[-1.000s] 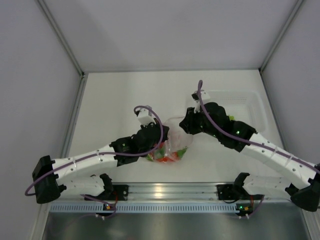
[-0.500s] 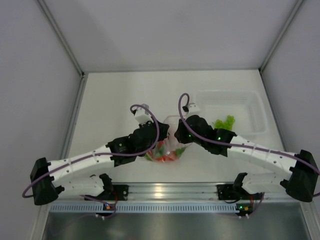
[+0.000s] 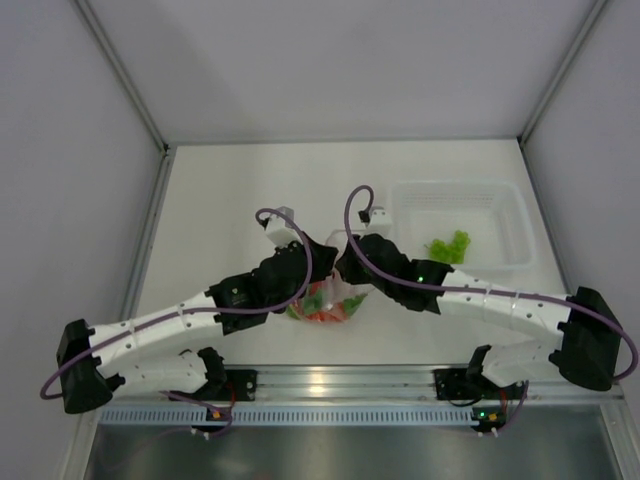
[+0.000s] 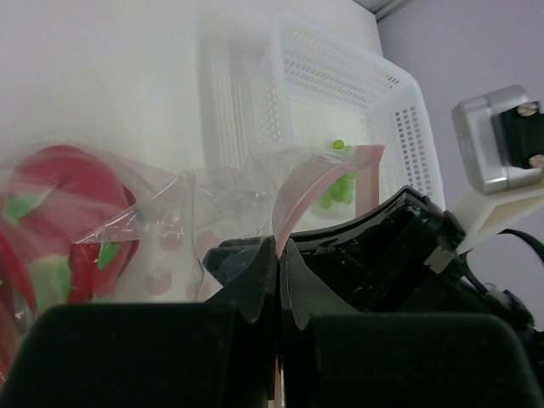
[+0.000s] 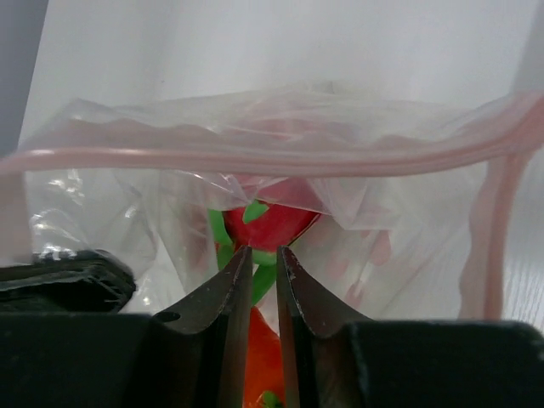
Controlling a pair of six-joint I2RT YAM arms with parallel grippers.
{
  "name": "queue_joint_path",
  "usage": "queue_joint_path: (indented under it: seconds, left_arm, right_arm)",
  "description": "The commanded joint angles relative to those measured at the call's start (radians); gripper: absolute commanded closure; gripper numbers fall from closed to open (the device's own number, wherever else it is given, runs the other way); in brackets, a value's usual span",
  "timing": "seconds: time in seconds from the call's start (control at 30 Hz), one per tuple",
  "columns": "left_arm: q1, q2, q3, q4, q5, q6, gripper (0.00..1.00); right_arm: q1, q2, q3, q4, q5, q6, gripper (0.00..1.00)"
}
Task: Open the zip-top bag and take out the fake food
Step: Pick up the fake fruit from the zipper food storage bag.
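The zip-top bag [image 3: 338,297] hangs between my two grippers, with red, orange and green fake food [image 3: 322,313] in its bottom. My left gripper [image 3: 318,258] is shut on the bag's pink zip strip [image 4: 293,200], holding that edge up [image 4: 279,248]. My right gripper [image 3: 346,264] is at the bag's mouth, its jaws a narrow gap apart and gripping nothing [image 5: 263,255]. Just beyond its tips lie the magenta dragon fruit with green tips [image 5: 276,219] and an orange piece [image 5: 263,344]. The zip strip [image 5: 255,157] runs across above them. A bunch of green grapes lies in the tub.
A rigid white rectangular tub [image 3: 505,205] stands right of the bag, and shows in the left wrist view [image 4: 289,76]. The two wrists are very close together over the bag. Grey walls enclose the white table on the left, back and right.
My right gripper has moved down and slightly left to the bag's mouth, leaving the bunch of green grapes in the tub. My left gripper kept hold of the zip strip and lifted slightly.
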Motion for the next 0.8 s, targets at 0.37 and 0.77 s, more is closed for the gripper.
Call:
queue_joint_path:
  seconds: [0.37,0.77]
  left_arm:
    - [-0.026,0.009,-0.019,0.1,-0.026,-0.066,1.0]
    - [-0.049,-0.011,-0.025,0.115,0.023,-0.075,1.0]
  right_arm:
    - [0.02,0.062,0.017,0.173,0.093,0.146,0.84]
    - [0.038,0.184,-0.036,0.297,0.194,0.218,0.84]
